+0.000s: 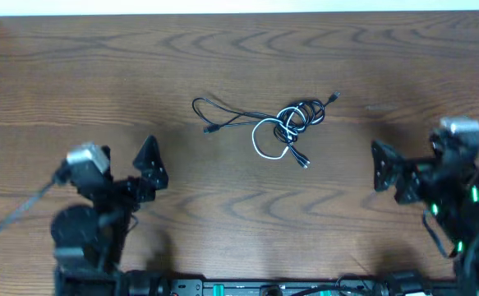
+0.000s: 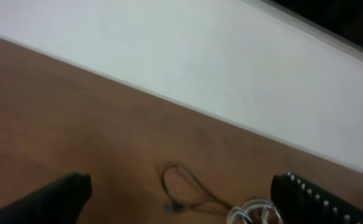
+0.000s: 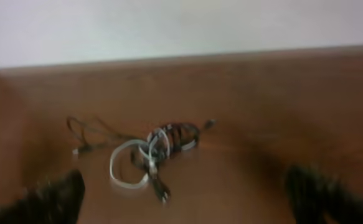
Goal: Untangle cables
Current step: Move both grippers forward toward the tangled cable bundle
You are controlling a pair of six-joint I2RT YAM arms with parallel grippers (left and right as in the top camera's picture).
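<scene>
Both wrist views are blurry, the right one worse, and in each my fingers are cut off by the bottom frame edge, showing only as dark stubs. The cables bunch into a knot and I can't trace which cord crosses which; the plugs are too small to identify. The arm bases run out of the overhead frame at the near edge. The surface is a brown wood-grain desk with a white wall along its far edge. The cables lie mid-desk, nearer the far edge: a white loop on the near side of the knot and a thin black loop trailing off to the left. My left gripper has its jaws spread wide, holding nothing and touching nothing. My right gripper is the same, wide apart and empty. Both are well apart from the cables, one on each side.
</scene>
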